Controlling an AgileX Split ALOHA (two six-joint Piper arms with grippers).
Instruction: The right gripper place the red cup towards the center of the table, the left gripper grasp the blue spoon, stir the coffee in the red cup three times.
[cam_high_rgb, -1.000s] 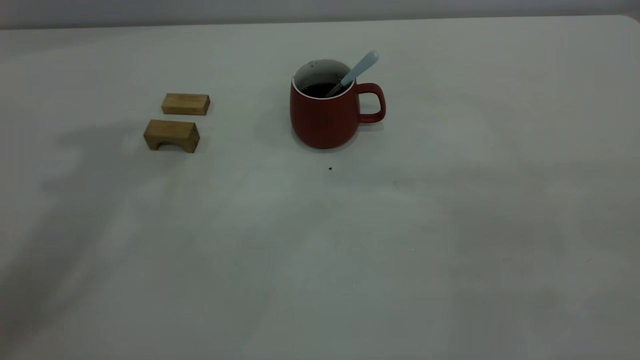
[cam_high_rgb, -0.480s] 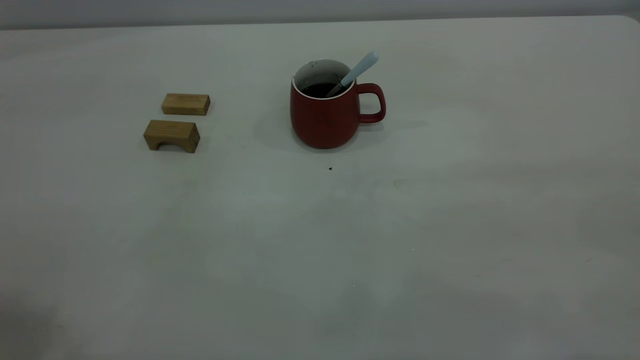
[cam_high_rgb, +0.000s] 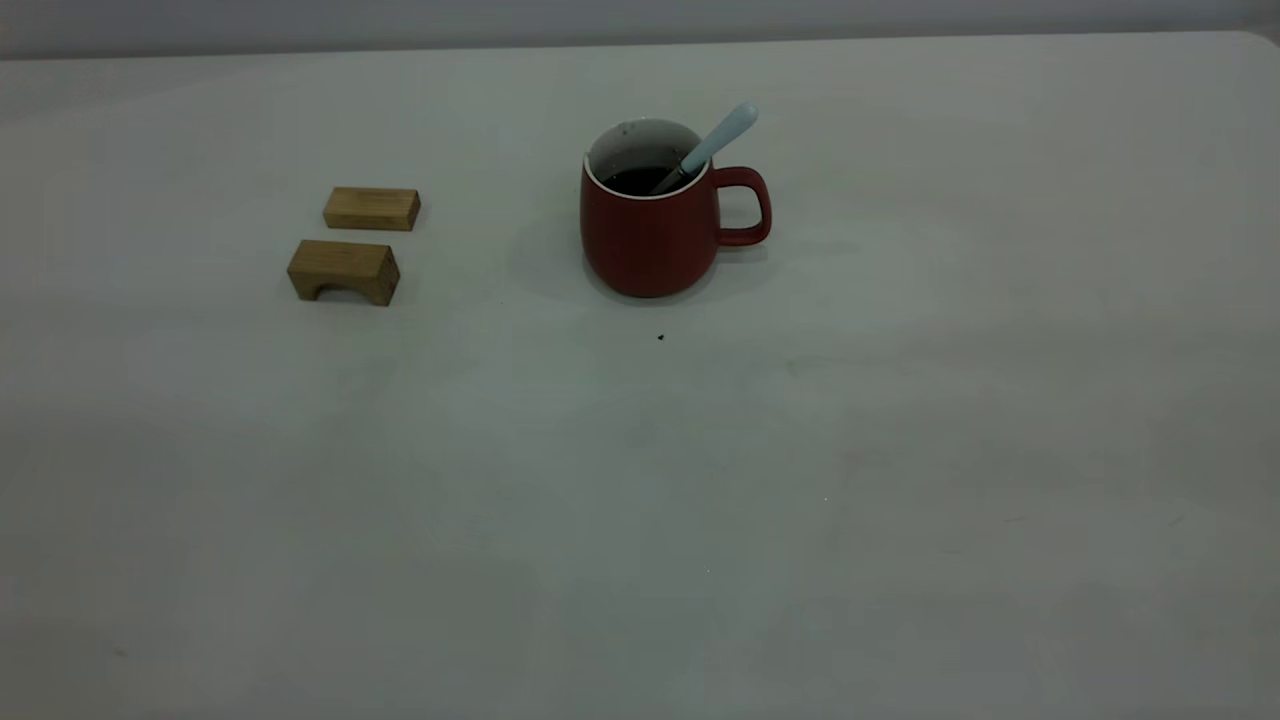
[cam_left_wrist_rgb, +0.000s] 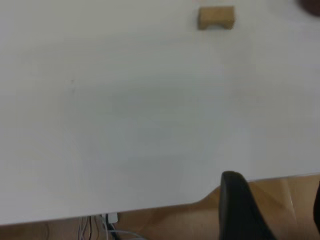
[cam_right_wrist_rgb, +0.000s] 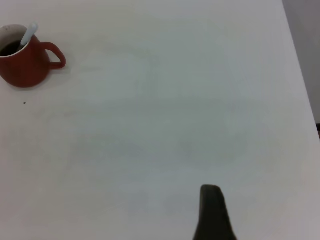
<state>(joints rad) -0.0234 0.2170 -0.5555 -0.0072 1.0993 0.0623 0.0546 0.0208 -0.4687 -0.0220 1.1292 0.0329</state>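
Note:
The red cup (cam_high_rgb: 650, 235) stands upright on the table (cam_high_rgb: 640, 480) a little behind its middle, handle to the right; it also shows far off in the right wrist view as the red cup (cam_right_wrist_rgb: 25, 64). Dark coffee (cam_high_rgb: 640, 180) fills its lower part. The blue spoon (cam_high_rgb: 718, 138) leans in the cup, handle up and to the right over the rim, with nothing holding it. Neither arm shows in the exterior view. My left gripper (cam_left_wrist_rgb: 275, 200) hangs open and empty past the table's near edge. Of my right gripper only one dark finger (cam_right_wrist_rgb: 212, 212) shows, far from the cup.
Two wooden blocks lie left of the cup: a flat one (cam_high_rgb: 371, 208) and an arched one (cam_high_rgb: 343, 271), the latter also seen as the arched block (cam_left_wrist_rgb: 216, 17). A dark speck (cam_high_rgb: 660, 337) lies in front of the cup. The table's edge (cam_left_wrist_rgb: 150, 207) borders a wooden floor.
The arm shadows on the front left and right of the table have slid toward the near edge and faded. Cup, spoon and blocks have not moved.

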